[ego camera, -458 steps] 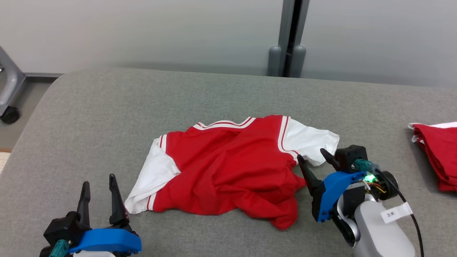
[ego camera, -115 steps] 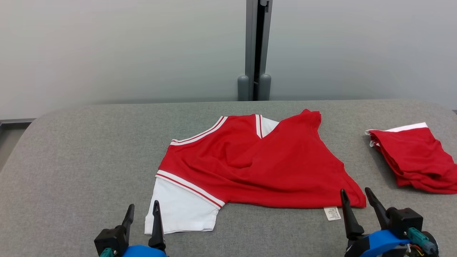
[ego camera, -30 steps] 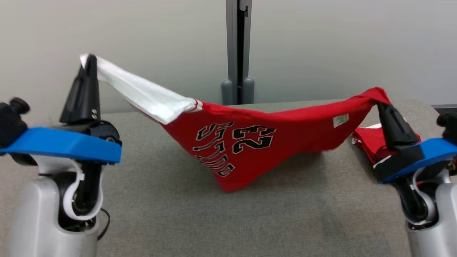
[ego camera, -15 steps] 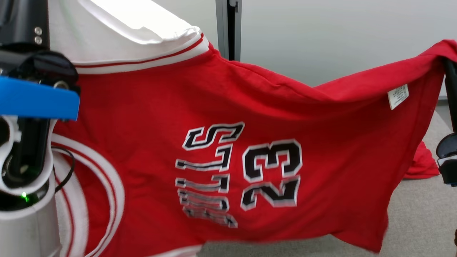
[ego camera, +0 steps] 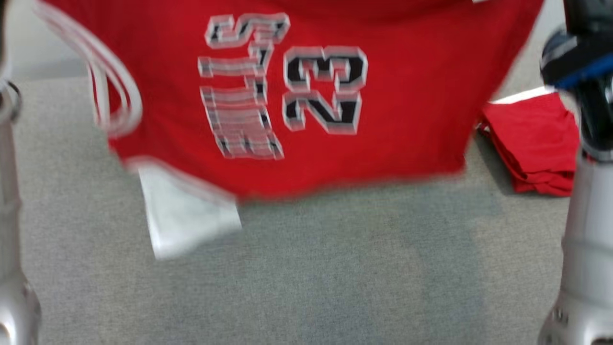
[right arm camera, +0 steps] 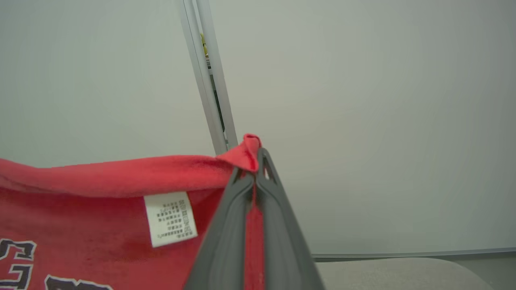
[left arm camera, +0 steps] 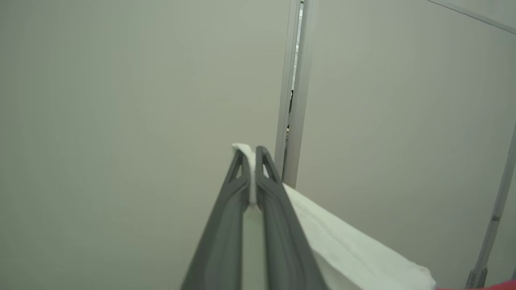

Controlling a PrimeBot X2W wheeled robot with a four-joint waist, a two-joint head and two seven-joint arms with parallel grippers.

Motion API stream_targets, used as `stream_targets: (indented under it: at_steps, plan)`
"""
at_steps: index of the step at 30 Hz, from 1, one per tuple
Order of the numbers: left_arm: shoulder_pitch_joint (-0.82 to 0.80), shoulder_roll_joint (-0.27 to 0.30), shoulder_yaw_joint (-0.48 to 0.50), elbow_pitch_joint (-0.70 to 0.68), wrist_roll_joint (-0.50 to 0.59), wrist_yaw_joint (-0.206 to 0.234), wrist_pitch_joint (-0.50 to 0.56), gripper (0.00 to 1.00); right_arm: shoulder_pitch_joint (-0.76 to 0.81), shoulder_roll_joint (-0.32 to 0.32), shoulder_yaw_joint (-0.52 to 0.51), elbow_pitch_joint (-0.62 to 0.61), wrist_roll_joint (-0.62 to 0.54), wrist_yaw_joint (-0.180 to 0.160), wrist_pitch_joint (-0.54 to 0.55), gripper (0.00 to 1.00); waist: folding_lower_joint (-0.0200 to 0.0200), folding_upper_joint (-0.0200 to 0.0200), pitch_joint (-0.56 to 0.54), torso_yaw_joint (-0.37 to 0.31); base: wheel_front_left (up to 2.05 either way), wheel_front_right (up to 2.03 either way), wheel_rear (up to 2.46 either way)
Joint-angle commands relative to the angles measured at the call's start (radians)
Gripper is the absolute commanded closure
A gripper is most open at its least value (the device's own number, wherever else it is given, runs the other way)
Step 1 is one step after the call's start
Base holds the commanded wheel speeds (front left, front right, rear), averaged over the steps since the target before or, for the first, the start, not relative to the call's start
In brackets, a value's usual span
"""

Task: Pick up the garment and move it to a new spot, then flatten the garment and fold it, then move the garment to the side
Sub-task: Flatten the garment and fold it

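- Grey fabric surface [ego camera: 335, 287] spreads across the lower part of the head view, with a soft shadow on it beneath the hanging cloth.
- Pale wall [left arm camera: 121, 100] stands behind both wrist views, split by a narrow upright post [left arm camera: 292, 100].
- Red garment [ego camera: 407, 96] hangs in the air above the surface, stretched wide between the two arms and blurred. Its printed side faces the head camera, with the number 23 [ego camera: 325, 88] lying on its side.
- One white sleeve [ego camera: 187, 225] dangles below the garment's lower edge on the robot's left. Whether it touches the surface I cannot tell.
- A folded red cloth [ego camera: 531, 139] with a white edge lies on the surface at the robot's right, apart from the hanging garment.
- Two pale forearms rise at the edges of the head view, left forearm [ego camera: 9, 215] and right forearm [ego camera: 586, 249].
- Left gripper [left arm camera: 250, 161] is clenched on white cloth of the garment, which is pinched between its fingertips.
- Right gripper [right arm camera: 254, 161] is clamped on a red corner of the garment, bunched at its tips.
- A small white label [right arm camera: 170, 217] hangs just beside the right gripper's fingers.
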Motion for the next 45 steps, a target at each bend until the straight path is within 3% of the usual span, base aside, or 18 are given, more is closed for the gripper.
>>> stream_targets:
  at_steps: [1, 6, 11, 18, 23, 35, 45]
  plan:
    - [-0.089, 0.011, -0.013, 0.057, 0.039, -0.002, -0.03, 1.0, -0.102, 0.001, -0.008, 0.079, -0.051, 0.0, -0.041, 1.0, -0.0003, 0.0, 0.043, 0.014, 0.0, 0.0, 0.0]
    - [-0.264, -0.018, -0.044, 0.215, 0.091, -0.003, -0.096, 1.0, -0.324, 0.004, -0.012, 0.298, -0.189, 0.0, -0.159, 1.0, -0.0003, 0.0, 0.116, 0.027, 0.0, 0.0, 0.0]
    - [-0.329, -0.055, -0.059, 0.333, 0.094, -0.009, -0.171, 1.0, -0.447, 0.004, -0.071, 0.502, -0.238, 0.0, -0.258, 1.0, -0.0003, 0.0, 0.207, 0.057, 0.0, 0.0, 0.0]
    - [-0.212, -0.086, -0.054, 0.419, 0.052, -0.055, -0.291, 1.0, -0.421, 0.004, -0.06, 0.782, -0.259, 0.0, -0.396, 1.0, -0.0003, 0.0, 0.3, 0.081, 0.0, 0.0, 0.0]
    - [-0.046, -0.08, -0.034, 0.409, 0.009, -0.087, -0.356, 1.0, -0.361, 0.002, -0.014, 0.916, -0.2, 0.0, -0.497, 1.0, -0.0003, 0.0, 0.303, 0.087, 0.0, 0.0, 0.0]
    - [0.387, -0.069, 0.033, 0.252, -0.083, -0.093, -0.444, 1.0, -0.152, 0.002, 0.091, 0.949, -0.078, 0.0, -0.633, 1.0, -0.0003, 0.0, 0.213, 0.069, 0.0, 0.0, 0.0]
    - [0.801, -0.099, 0.056, 0.065, -0.135, -0.055, -0.469, 1.0, 0.158, 0.002, 0.175, 0.794, 0.054, 0.0, -0.651, 1.0, -0.0003, 0.0, 0.029, 0.074, 0.0, 0.0, 0.0]
